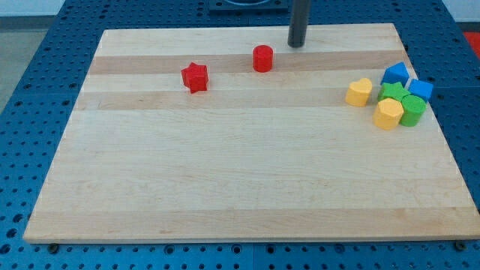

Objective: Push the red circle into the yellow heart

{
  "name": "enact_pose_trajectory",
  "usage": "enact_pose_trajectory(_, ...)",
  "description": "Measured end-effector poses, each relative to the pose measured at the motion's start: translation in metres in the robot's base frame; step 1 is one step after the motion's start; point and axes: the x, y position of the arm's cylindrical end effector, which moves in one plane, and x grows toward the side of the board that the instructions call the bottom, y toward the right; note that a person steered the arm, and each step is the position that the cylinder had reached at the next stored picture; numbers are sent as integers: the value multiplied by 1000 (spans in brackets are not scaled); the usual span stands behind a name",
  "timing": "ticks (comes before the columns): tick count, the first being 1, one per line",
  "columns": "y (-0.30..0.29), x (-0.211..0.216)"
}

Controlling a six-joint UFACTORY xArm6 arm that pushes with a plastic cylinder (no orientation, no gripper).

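Observation:
The red circle [262, 58] sits near the view's top, a little right of centre. The yellow heart [359, 91] lies at the view's right, at the left edge of a cluster of blocks. My tip [296, 44] rests on the board just up and to the right of the red circle, a small gap apart from it. The yellow heart is far to the right and below the tip.
A red star [195, 76] lies left of the red circle. In the right cluster are a yellow hexagon [388, 114], two green blocks [412, 109] [391, 91] and two blue blocks [395, 74] [421, 89]. The wooden board [240, 187] sits on a blue pegboard.

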Motion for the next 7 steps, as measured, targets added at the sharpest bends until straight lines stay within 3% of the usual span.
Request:
enact_pose_trajectory(1,-38,-27)
enact_pose_trajectory(3,-76,-31)
enact_pose_trajectory(5,-76,-2)
enact_pose_trajectory(7,-73,60)
